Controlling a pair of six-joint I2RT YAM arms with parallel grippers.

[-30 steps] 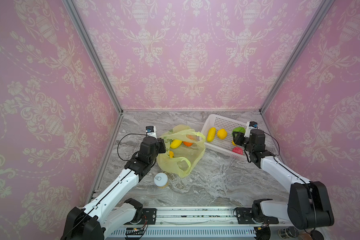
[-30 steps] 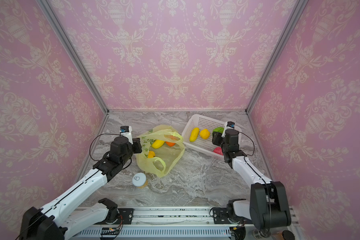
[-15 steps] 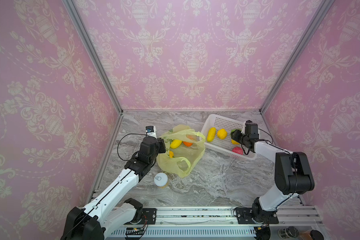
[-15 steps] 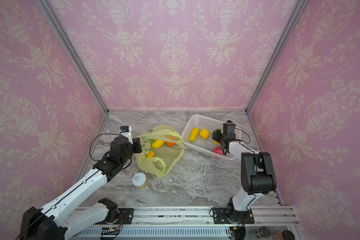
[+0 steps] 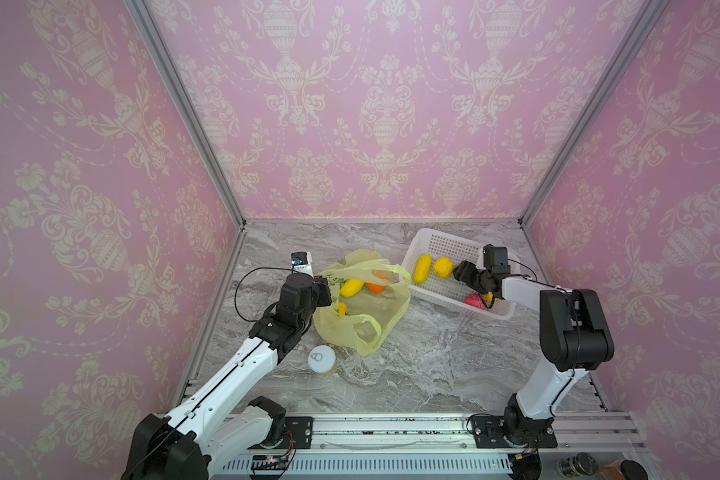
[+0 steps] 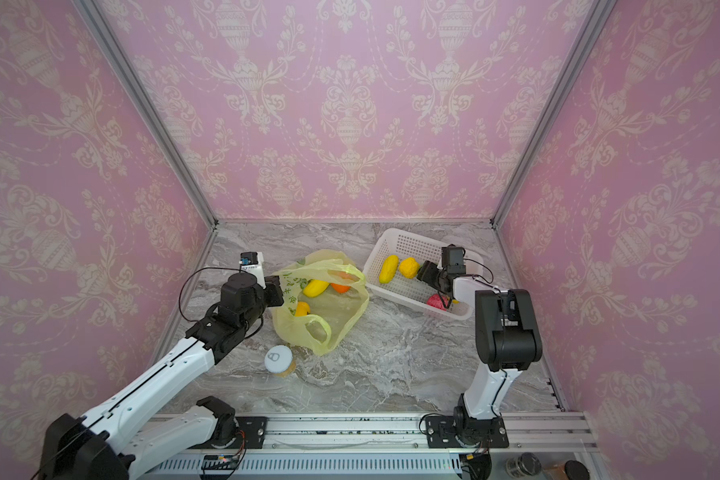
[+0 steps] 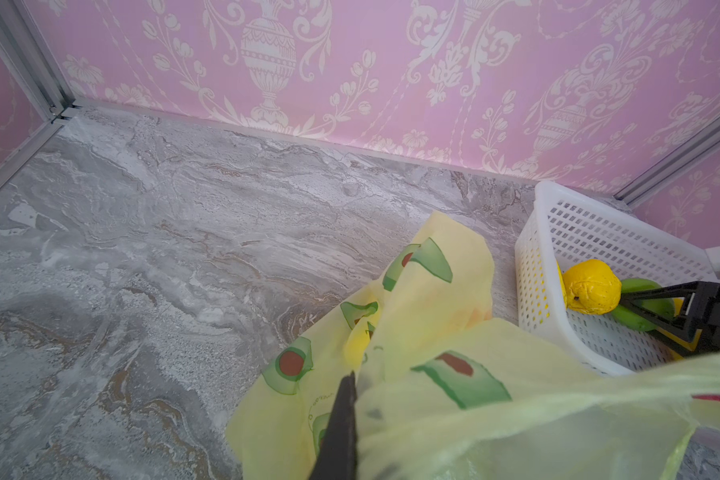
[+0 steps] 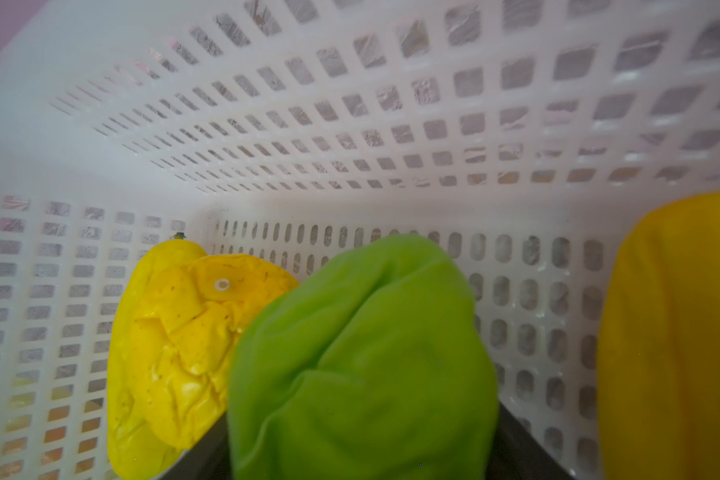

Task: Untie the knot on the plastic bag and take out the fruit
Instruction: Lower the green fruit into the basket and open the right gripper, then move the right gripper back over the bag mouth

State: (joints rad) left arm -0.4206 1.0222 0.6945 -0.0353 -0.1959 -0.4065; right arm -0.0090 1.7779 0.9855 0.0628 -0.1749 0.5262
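Spreading across the booth floor was a grey marbled tabletop (image 5: pixel 433 374), with pink patterned walls on three sides. Two white-and-black arms reached in from the near rail. The left arm (image 5: pixel 242 374) went toward the plastic bag. The right arm (image 5: pixel 558 332) was bent over into the basket.

The plastic bag (image 5: pixel 377 316) lay near the tabletop's middle. It was thin and yellow-green with avocado prints, its mouth open. One handle loop (image 5: pixel 366 330) lay flat on the near side by itself. The left fingers (image 5: pixel 324 291) were together, pinched on the bag's rim at its left edge. The left wrist view showed film draped over one dark finger.

The white perforated basket (image 5: pixel 437 245) sat angled, just right of the bag, toward the back right corner.

A round can (image 5: pixel 321 359) with a white pull-tab lid stood upright just in front of the bag.

The fruit was split between two places.
- **In the bag:** a long yellow fruit (image 5: pixel 351 287), an orange fruit (image 5: pixel 375 286) touching it, and a small orange-yellow fruit (image 5: pixel 341 308) nearer the rail.
- **In the basket:** a yellow oblong fruit (image 5: pixel 423 269), a bumpy yellow-orange fruit (image 5: pixel 443 267) beside it, and a pink-red fruit (image 5: pixel 474 301) by the near wall.

A green fruit (image 8: pixel 362 353) sat between the right fingers (image 5: pixel 461 272), low in the basket. I could not tell whether they pressed on it or stood slack.
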